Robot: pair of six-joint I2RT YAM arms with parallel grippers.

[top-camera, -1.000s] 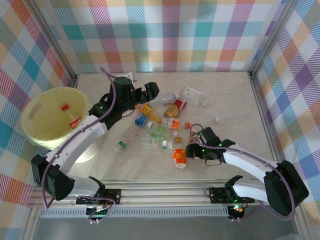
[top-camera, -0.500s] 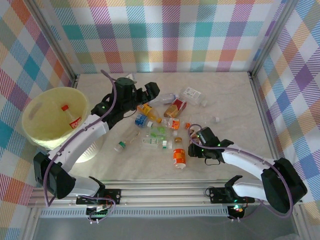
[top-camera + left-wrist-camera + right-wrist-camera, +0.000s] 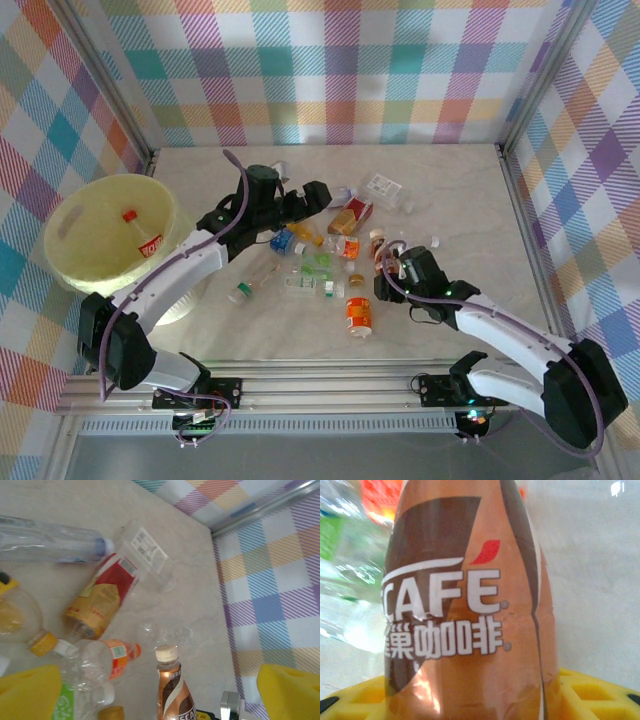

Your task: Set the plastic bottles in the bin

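Left gripper (image 3: pixel 318 195) has swung further right, away from the large round pale-yellow translucent plastic bin (image 3: pixel 75 255). Right gripper (image 3: pixel 384 268) has shifted toward the far side with its load, staying well right of the bin.

Right claw is clenched on a brown coffee-label plastic bottle with a cream cap (image 3: pixel 377 248). The bottle is tilted well over, and its label fills the right wrist view above the yellow pads (image 3: pixel 590 690).

Left claw is released, yellow fingers (image 3: pixel 30 692) spread wide, hovering over the far edge of the loose bottle pile (image 3: pixel 320 262) right of the bin.

Seen from the left wrist:
- red-and-gold-labelled bottle (image 3: pixel 102 597)
- clear bottle with a blue cap (image 3: pixel 50 542)
- clear flat bottle with a white label (image 3: pixel 147 555)

Orange-labelled bottle (image 3: pixel 359 316) lies on its side at the pile's near edge, well right of the bin. One red-capped, red-labelled bottle (image 3: pixel 140 235) lies inside the bin.
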